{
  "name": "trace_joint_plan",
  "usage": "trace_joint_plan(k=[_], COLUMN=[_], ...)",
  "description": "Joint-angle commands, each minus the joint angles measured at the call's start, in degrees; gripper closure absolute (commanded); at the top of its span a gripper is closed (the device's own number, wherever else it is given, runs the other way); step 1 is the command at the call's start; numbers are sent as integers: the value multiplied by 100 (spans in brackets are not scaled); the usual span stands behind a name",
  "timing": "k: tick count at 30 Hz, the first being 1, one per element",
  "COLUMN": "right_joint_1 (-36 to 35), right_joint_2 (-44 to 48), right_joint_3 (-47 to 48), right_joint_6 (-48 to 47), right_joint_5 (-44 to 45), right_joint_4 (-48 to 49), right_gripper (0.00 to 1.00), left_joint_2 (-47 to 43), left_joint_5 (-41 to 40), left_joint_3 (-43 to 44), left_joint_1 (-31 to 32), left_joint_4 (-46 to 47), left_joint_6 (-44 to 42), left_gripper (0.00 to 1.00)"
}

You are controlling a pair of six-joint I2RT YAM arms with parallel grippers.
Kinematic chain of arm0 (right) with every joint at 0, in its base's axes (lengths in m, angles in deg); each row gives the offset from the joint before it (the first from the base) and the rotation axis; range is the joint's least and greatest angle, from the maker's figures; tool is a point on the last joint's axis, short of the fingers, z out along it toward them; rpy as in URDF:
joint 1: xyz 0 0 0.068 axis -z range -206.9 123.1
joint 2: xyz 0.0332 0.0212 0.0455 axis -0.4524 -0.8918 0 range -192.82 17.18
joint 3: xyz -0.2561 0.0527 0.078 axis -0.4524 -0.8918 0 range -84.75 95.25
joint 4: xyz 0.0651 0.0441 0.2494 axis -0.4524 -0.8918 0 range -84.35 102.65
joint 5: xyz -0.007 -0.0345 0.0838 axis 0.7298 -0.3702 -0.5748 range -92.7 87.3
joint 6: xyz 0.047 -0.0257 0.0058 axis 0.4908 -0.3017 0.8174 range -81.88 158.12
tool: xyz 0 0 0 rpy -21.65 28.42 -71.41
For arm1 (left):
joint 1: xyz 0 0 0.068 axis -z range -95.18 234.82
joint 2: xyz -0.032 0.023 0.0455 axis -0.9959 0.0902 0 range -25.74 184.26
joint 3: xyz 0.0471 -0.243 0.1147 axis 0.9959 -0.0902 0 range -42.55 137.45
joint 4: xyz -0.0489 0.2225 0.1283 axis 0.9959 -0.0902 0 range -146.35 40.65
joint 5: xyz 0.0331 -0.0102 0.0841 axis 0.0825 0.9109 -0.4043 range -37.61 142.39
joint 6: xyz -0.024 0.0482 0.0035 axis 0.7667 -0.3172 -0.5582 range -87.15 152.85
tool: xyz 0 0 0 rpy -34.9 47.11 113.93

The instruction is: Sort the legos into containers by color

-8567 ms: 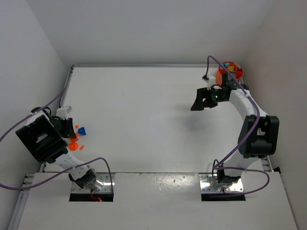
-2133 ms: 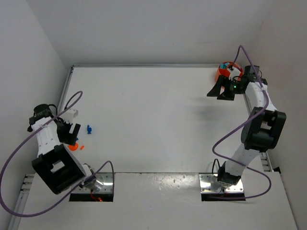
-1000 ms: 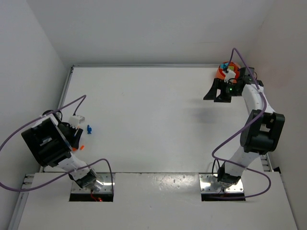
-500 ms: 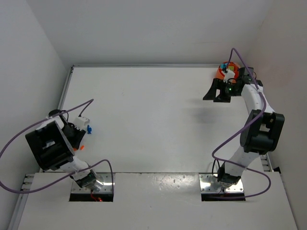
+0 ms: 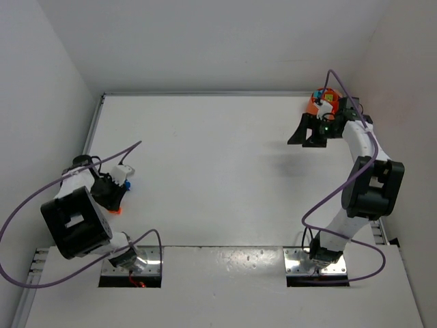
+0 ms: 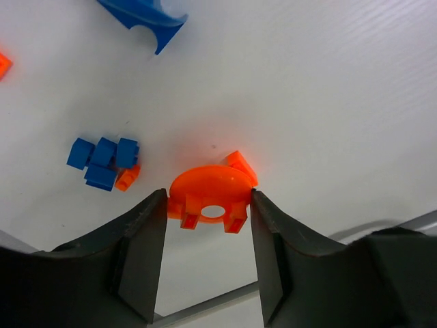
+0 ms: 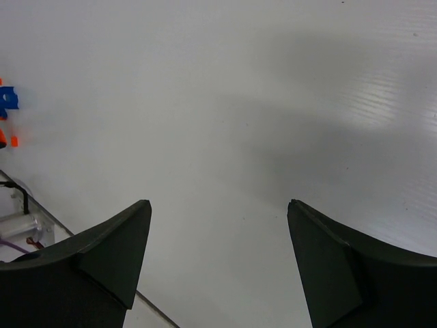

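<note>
In the left wrist view an orange round piece (image 6: 205, 188) with small tabs is held up off the table. My left gripper (image 6: 209, 199) is shut on it, one fingertip against each edge. A tiny orange lego (image 6: 240, 164) shows at the round piece's far rim. A clump of blue legos (image 6: 102, 158) with one orange lego (image 6: 127, 178) lies to its left. From above, the left gripper (image 5: 113, 198) is at the table's left side beside a blue lego (image 5: 127, 183). The orange container (image 5: 326, 101) stands at the far right corner, with my right gripper (image 5: 306, 139) open and empty just in front of it.
A larger blue piece (image 6: 143, 17) lies farther out, and an orange bit (image 6: 3, 65) shows at the left edge. A metal table rail (image 6: 205, 311) runs under the left fingers. White walls (image 5: 54, 82) close in the table. The right wrist view holds bare table (image 7: 225, 102) and distant blue (image 7: 8, 99) and orange bits.
My left arm has swung round and brought its gripper in over the orange pieces, and its jaws now hold the orange round piece. The right arm has moved a little toward the orange container.
</note>
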Motion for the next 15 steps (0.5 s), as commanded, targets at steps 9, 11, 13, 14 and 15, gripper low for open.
trace_joint_plan(k=[9, 11, 13, 14, 15], right_joint_1=[-245, -428, -560, -700, -771], right_joint_2=[258, 258, 197, 127, 127], right_joint_3=[-185, -325, -326, -378, -379], right_joint_6=[972, 1316, 1859, 2028, 2187], right_joint_5=[-1131, -1335, -1607, -1687, -1844], right_joint_4=[697, 961, 1392, 1506, 1751], right_gripper=[19, 19, 19, 19, 19], left_joint_2=[-591, -591, -591, -591, -591], left_joint_5=[1397, 1696, 1959, 2013, 2014], left_joint_3=[1672, 1919, 2191, 2254, 2254], left_joint_1=[964, 1273, 1826, 2037, 2248], left_joint_4=[-1178, -1179, -1074, -977, -855], left_joint_6=[517, 800, 1274, 1458, 1669], left_gripper=[76, 76, 76, 77, 77])
